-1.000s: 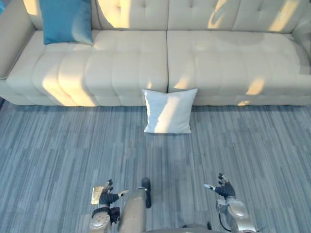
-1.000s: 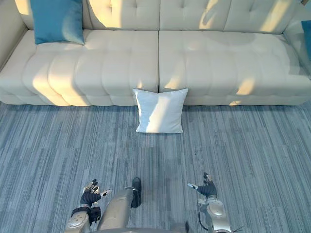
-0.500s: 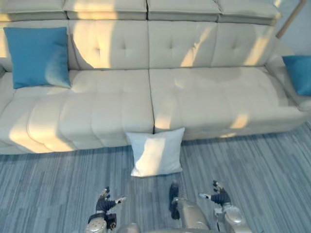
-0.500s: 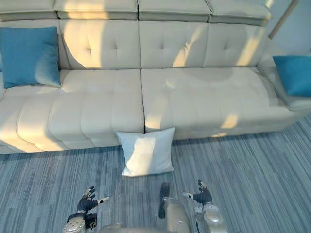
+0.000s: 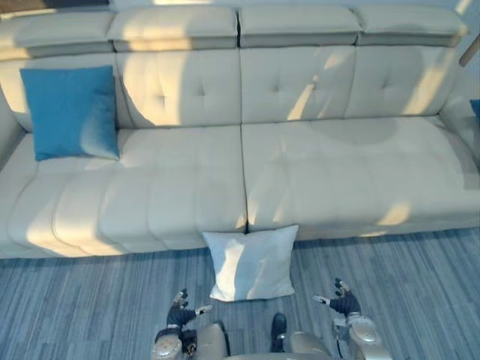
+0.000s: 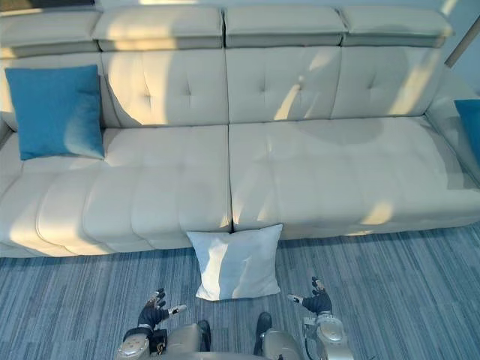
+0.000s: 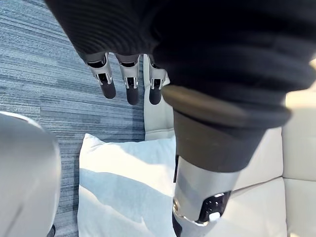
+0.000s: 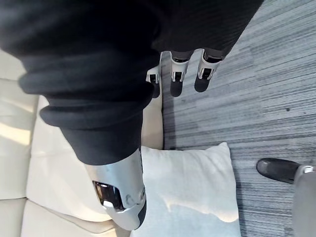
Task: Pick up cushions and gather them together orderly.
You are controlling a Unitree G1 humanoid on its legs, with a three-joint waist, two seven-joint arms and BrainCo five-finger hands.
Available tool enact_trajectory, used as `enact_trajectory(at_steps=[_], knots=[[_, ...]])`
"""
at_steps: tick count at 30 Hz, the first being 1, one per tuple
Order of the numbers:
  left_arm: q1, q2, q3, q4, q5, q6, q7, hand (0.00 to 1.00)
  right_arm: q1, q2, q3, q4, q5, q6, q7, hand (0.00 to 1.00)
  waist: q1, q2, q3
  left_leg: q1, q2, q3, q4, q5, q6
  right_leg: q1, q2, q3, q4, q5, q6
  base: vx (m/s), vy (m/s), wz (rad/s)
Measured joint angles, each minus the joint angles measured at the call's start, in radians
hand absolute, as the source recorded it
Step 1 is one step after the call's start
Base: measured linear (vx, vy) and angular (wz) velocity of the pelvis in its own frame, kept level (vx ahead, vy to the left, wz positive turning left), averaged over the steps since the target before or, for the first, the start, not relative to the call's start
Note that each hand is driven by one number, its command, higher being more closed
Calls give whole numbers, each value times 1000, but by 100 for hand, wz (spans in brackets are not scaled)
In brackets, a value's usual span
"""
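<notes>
Left hand [image 5: 180,313] hung low over the carpet, fingers [image 7: 131,88] straight and spread, thumb out to the side, nothing in its grip. Right hand [image 5: 346,304] was the same: fingers [image 8: 177,81] extended, palm free, holding nothing. Both hands sat short of the white cushion [image 5: 254,263], one to each side of it, neither touching it. The cushion was square and soft, of smooth pale cloth with pointed corners. It stood on its lower edge on the floor, leaning back against the sofa [image 5: 337,172] front right where the two seat sections meet. The carpet [image 5: 75,307] was grey-blue with a fine striped weave, and open stretches of it ran left and right of the cushion along the sofa base. The sofa was cream, padded and button-tufted, with rounded seat edges and separate headrest pads on top. A blue cushion [image 5: 70,111], square with a velvety look, stood upright against the backrest at the robot's far left end of the seat. A second blue cushion [image 6: 471,124] showed at the far right end, cut off by the view's edge. A broad span of seat lay between the two.
</notes>
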Motion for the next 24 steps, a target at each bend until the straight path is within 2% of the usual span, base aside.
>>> enact_trajectory(at_steps=[4, 7, 8, 9, 11, 12, 14, 17, 18, 22, 24], knots=[[-99, 49, 5, -4, -19, -7, 22, 0, -95, -2, 4, -3, 8, -2, -19, 0, 3, -1, 80, -110, 8, 2, 124, -13, 19, -109, -18, 4, 128, -21, 3, -41, 85, 0], [-208, 74, 41, -15, -73, -15, 57, 0, -168, -20, 5, -7, 27, -4, -45, 0, 6, 2, 139, -279, 30, -11, 271, -92, 43, -272, -23, -7, 281, -97, 4, -137, 50, 11], [-217, 74, 47, -15, -79, -15, 61, 0, -175, -21, 6, -7, 33, -4, -48, 0, 6, 3, 144, -293, 32, -11, 281, -101, 44, -287, -23, -7, 293, -104, 2, -138, 22, 4], [-271, 79, 73, -15, -101, -15, 67, 0, -215, -31, 5, -7, 48, -4, -63, 0, 7, -1, 178, -361, 38, -14, 336, -115, 49, -356, -27, -8, 350, -118, 5, -175, 16, -1], [-354, 81, 124, -15, -136, -17, 90, 0, -291, -47, -13, -1, 63, -4, -97, 0, 5, -1, 198, -520, 47, -24, 426, -141, 48, -510, -31, -6, 432, -131, 2, -253, 19, -7], [-412, 87, 151, -14, -150, -22, 105, 0, -352, -60, -13, 0, 84, -3, -118, 0, 5, -1, 228, -596, 55, -26, 467, -141, 51, -581, -29, -6, 466, -128, -2, -183, 13, -12], [-494, 88, 192, -16, -170, -29, 126, 0, -430, -71, -41, 1, 107, -2, -143, 0, 4, 0, 249, -724, 65, -38, 534, -137, 57, -704, -28, -8, 522, -127, -4, -136, 3, -12], [-614, 96, 204, -43, -198, -33, 148, 0, -588, -97, -75, 0, 140, -3, -178, 0, 4, -1, 298, -870, 74, -46, 612, -137, 59, -849, -28, -4, 602, -128, -7, -88, -15, -10], [-680, 98, 204, -79, -216, -38, 162, 0, -698, -124, -76, -3, 168, -10, -199, 0, 6, -1, 313, -973, 84, -46, 671, -139, 61, -952, -29, 0, 663, -134, -14, -55, -21, -10], [-809, 108, 192, -103, -236, -53, 188, 0, -882, -163, -70, -20, 209, -40, -229, 0, 5, 0, 330, -1131, 94, -56, 766, -147, 74, -1116, -35, 2, 771, -153, -18, -110, -44, -4], [-875, 116, 168, -111, -240, -55, 199, 0, -960, -170, -65, -40, 224, -42, -237, 0, 6, 0, 331, -1201, 94, -65, 804, -148, 74, -1188, -39, 2, 818, -162, -21, -145, -45, 7]])
